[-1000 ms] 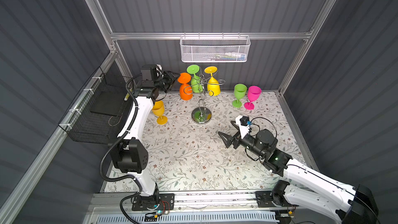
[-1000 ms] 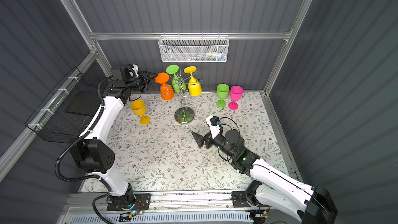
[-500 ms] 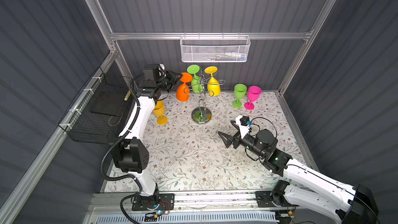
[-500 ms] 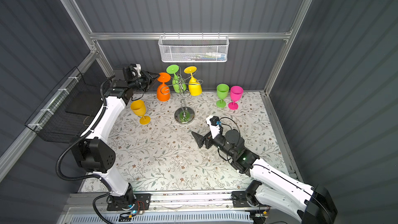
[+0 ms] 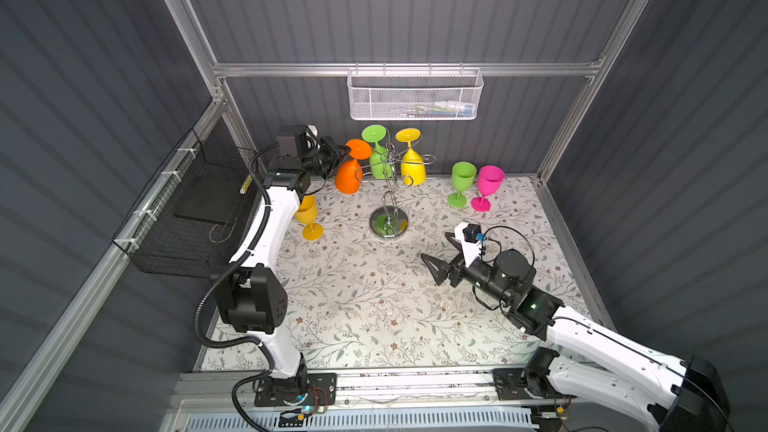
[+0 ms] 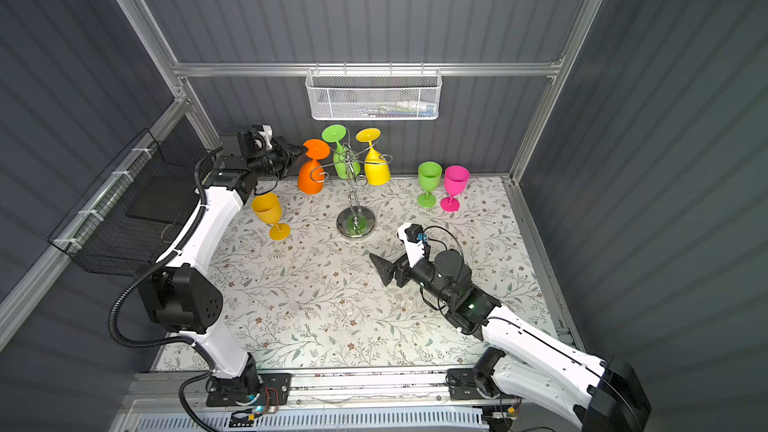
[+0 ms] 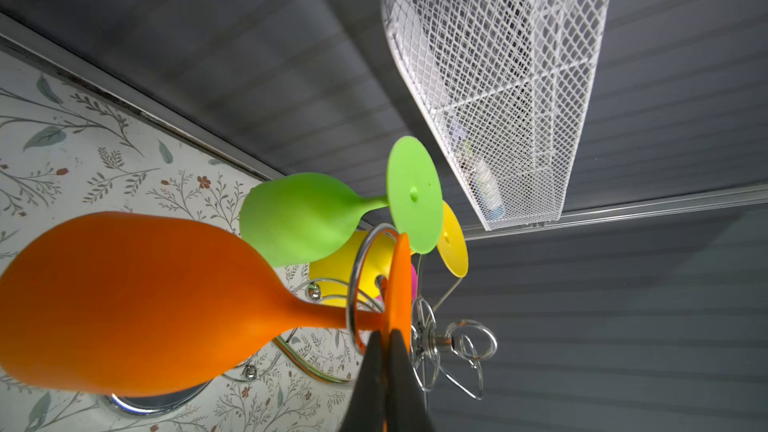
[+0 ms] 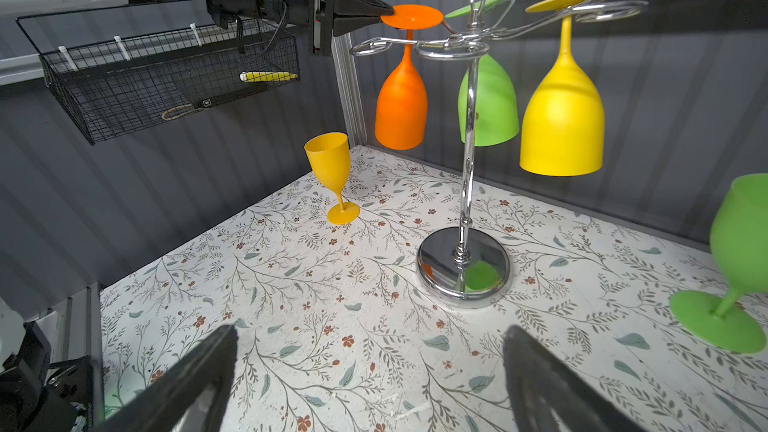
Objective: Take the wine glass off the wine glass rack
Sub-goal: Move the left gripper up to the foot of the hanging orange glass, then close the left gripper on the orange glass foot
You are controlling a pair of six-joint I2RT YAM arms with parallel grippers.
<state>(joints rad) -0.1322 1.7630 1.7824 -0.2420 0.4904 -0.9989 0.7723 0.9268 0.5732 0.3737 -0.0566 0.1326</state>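
Up at back left: grip made

Fingers of the left gripper (image 8: 384,14) have closed in the last second on the foot disc of the inverted orange plastic wine glass (image 8: 401,110). Its stem still sits in a curl of the tall chrome wire rack (image 8: 467,139). Lift-out may proceed. Well apart, the right gripper (image 8: 370,336) stands wide open, empty.

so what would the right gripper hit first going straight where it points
Most likely the wine glass rack, though at what height is unclear; the open right gripper aims roughly there. It might or might not clear the floral mat; its tilt is unclear.
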